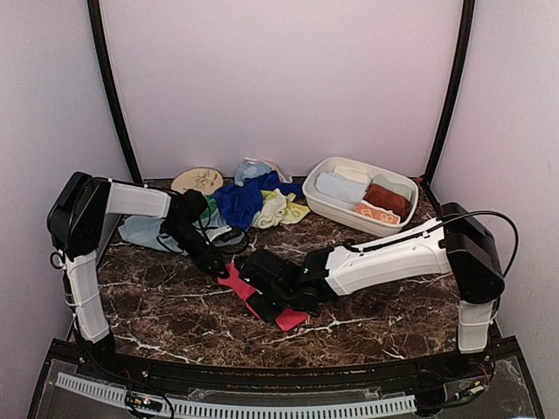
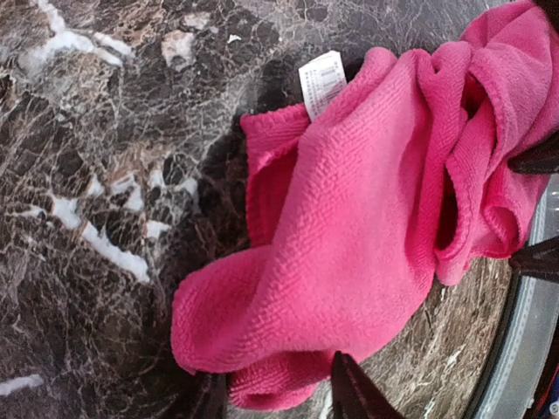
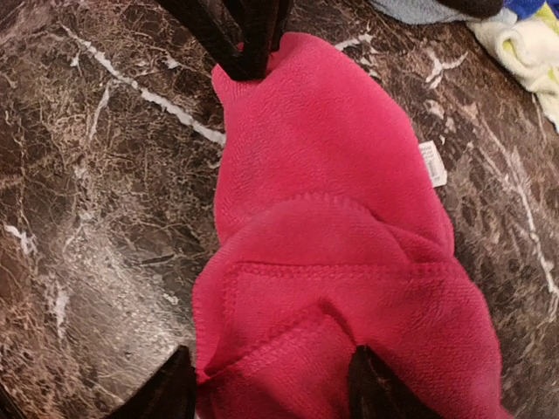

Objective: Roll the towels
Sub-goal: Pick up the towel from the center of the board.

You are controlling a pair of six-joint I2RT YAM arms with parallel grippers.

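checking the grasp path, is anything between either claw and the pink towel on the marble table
Nothing visible stands in the way. Both claws are at the crumpled pink terry towel on the dark marble table: the left claw is closing on one end, and the right claw straddles the other end, open.

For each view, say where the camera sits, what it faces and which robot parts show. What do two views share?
Top external: above and behind, looking down on the table; left arm and right arm show.
Left wrist: on the left arm, facing the pink towel; own fingertips at bottom.
Right wrist: on the right arm, same towel; own fingertips at bottom.
Shared: both wrist views show the white tag.
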